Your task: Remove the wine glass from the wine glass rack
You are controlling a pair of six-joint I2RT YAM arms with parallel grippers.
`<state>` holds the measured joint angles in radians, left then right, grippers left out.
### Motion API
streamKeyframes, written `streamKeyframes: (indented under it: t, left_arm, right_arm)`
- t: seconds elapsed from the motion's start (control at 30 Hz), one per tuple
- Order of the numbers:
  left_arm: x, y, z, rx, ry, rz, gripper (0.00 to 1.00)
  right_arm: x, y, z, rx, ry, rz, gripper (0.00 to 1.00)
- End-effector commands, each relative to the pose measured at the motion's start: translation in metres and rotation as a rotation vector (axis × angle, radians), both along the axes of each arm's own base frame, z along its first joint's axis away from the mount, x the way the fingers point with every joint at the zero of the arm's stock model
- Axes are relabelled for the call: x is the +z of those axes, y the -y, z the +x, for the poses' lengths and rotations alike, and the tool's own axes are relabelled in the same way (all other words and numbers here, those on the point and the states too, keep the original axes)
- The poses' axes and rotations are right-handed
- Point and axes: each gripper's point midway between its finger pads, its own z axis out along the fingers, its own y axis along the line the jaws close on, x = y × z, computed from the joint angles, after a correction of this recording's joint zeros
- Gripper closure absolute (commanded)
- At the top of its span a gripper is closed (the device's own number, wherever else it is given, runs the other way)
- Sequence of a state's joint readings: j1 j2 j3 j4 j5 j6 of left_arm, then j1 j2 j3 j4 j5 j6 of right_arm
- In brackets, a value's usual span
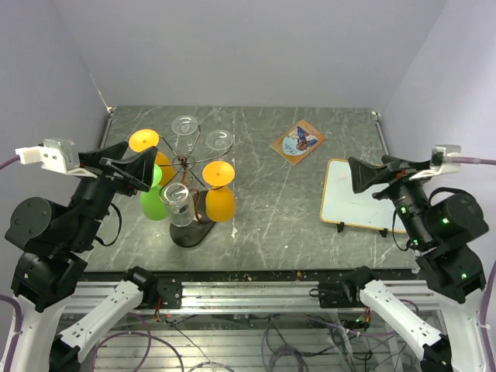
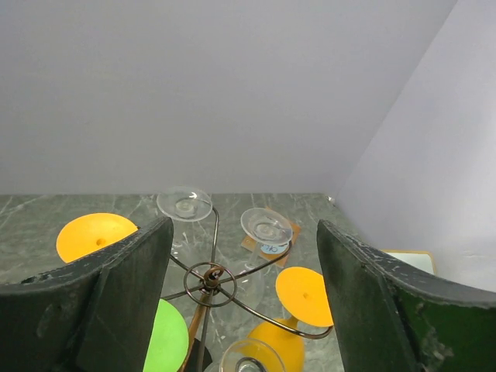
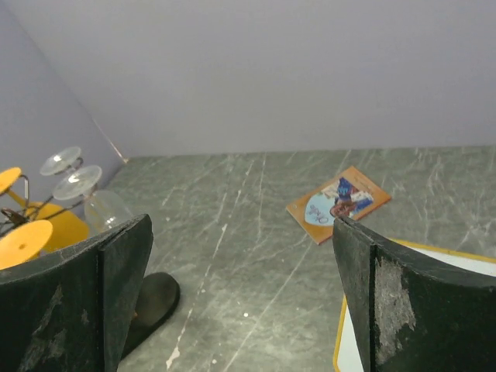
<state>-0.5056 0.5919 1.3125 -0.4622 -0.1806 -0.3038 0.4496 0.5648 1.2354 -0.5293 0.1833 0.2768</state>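
Left gripper (image 1: 138,169) gapes wide beside the thin copper-brown wire glass rack (image 1: 184,162), likely to straddle the hanging green plastic wine glass (image 1: 153,201); right gripper (image 1: 363,175), likewise spread, is moving at far right

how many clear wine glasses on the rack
3 clear wine glasses upside down on the copper wire rack: one at the back, one to its right, one at the front. None looks hidden.
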Motion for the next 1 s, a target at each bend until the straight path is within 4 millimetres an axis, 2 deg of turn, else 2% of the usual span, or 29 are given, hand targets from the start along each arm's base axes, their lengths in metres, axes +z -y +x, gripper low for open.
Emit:
streamKeyframes:
  t: [0.0, 0.13, 0.27, 0.43, 0.6, 0.7, 0.83, 0.97]
  left_arm:
    - [0.006, -0.004, -0.001, 0.017, 0.009, -0.006, 0.14]
    - [0.004, -0.005, 0.0, 0.024, 0.001, 0.001, 0.08]
    - [0.002, -0.005, 0.0, 0.027, -0.006, 0.005, 0.05]
    - [0.0, -0.005, 0.002, 0.031, -0.021, 0.01, 0.03]
    - [-0.003, -0.004, 0.004, 0.029, -0.042, 0.011, 0.02]
    - [-0.005, -0.001, 0.005, 0.017, -0.063, 0.008, 0.02]
    - [-0.008, 0.004, 0.008, 0.004, -0.105, 0.0, 0.02]
    - [-0.013, 0.008, 0.012, -0.005, -0.144, -0.008, 0.01]
  right_arm:
    - [-0.026, -0.003, 0.018, -0.031, -0.086, -0.002, 0.0]
    - [-0.054, -0.006, 0.035, -0.064, -0.179, 0.001, 0.0]
    - [-0.079, -0.018, 0.047, -0.038, -0.252, 0.012, 0.0]
    - [-0.115, -0.035, 0.049, 0.021, -0.354, 0.072, 0.0]
    - [-0.137, -0.056, 0.047, 0.125, -0.415, 0.088, 0.0]
    - [-0.142, -0.072, 0.049, 0.195, -0.468, 0.09, 0.0]
    - [-0.135, -0.099, 0.058, 0.302, -0.531, 0.124, 0.0]
    - [-0.113, -0.136, 0.071, 0.447, -0.527, 0.225, 0.0]
